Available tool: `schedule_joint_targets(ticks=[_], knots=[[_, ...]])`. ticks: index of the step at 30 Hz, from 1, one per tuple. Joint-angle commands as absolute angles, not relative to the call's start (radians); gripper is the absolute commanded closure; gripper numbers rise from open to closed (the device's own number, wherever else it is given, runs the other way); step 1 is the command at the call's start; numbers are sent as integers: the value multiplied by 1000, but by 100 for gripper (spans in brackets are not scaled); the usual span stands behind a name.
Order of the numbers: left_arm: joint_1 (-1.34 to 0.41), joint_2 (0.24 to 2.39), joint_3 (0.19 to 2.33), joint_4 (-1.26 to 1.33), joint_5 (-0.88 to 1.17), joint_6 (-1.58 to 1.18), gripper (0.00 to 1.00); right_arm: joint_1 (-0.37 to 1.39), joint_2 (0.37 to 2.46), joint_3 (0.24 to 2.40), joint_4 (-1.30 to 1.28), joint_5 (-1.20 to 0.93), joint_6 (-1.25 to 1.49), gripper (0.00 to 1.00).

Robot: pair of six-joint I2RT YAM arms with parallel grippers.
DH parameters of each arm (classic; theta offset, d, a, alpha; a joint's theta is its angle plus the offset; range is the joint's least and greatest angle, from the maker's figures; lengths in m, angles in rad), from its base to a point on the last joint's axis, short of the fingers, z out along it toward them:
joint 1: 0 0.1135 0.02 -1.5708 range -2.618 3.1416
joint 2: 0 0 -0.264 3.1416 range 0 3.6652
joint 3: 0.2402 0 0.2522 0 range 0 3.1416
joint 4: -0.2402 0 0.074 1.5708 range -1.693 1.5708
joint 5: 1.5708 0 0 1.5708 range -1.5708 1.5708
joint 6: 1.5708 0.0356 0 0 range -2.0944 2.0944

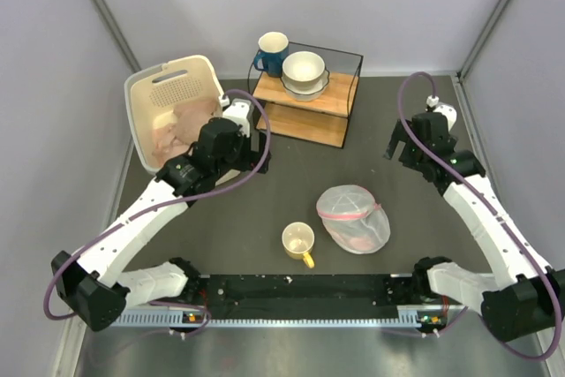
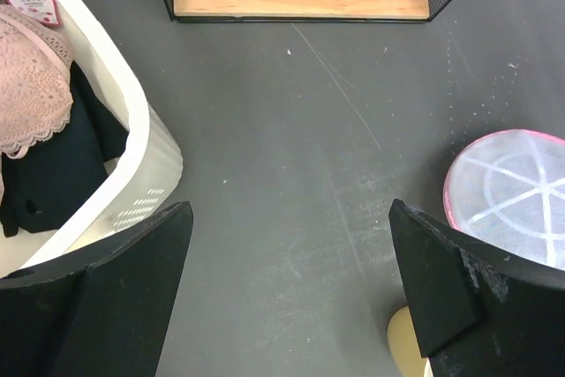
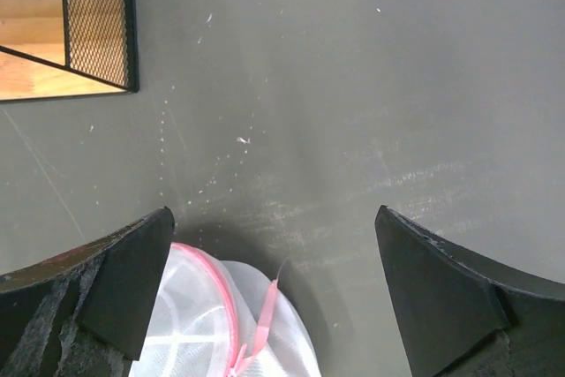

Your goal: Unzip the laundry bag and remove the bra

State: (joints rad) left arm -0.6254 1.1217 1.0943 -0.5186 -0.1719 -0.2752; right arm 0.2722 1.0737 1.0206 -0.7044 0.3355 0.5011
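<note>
Laundry bag (image 1: pixel 353 216) closed, on surface (image 1: pixel 291 187) just right of yellow mug (image 1: pixel 298 241); pink bra (image 1: pixel 357 240) visible inside. Left tool (image 2: pixel 287 218) spread, beside basket (image 1: pixel 141 94). Right tool (image 3: pixel 274 218) spread, far right.

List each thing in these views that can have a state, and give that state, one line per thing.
laundry bag: appears zipped shut
bra: inside the laundry bag, pink showing through
yellow mug: upright, empty
basket: holding cloths
blue mug: upright on the wooden shelf
left gripper: open, empty
right gripper: open, empty
</note>
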Motion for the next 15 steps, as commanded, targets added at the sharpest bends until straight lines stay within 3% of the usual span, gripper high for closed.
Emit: schedule_joint_targets(ticks=[1,15], knots=[[-623,1120,1152,-512,-203,-299,1,275,1019,1012,-690,347,514,1],[-692,1252,1170,-531,126,-380,2,276,899,945,-733,74,483,1]])
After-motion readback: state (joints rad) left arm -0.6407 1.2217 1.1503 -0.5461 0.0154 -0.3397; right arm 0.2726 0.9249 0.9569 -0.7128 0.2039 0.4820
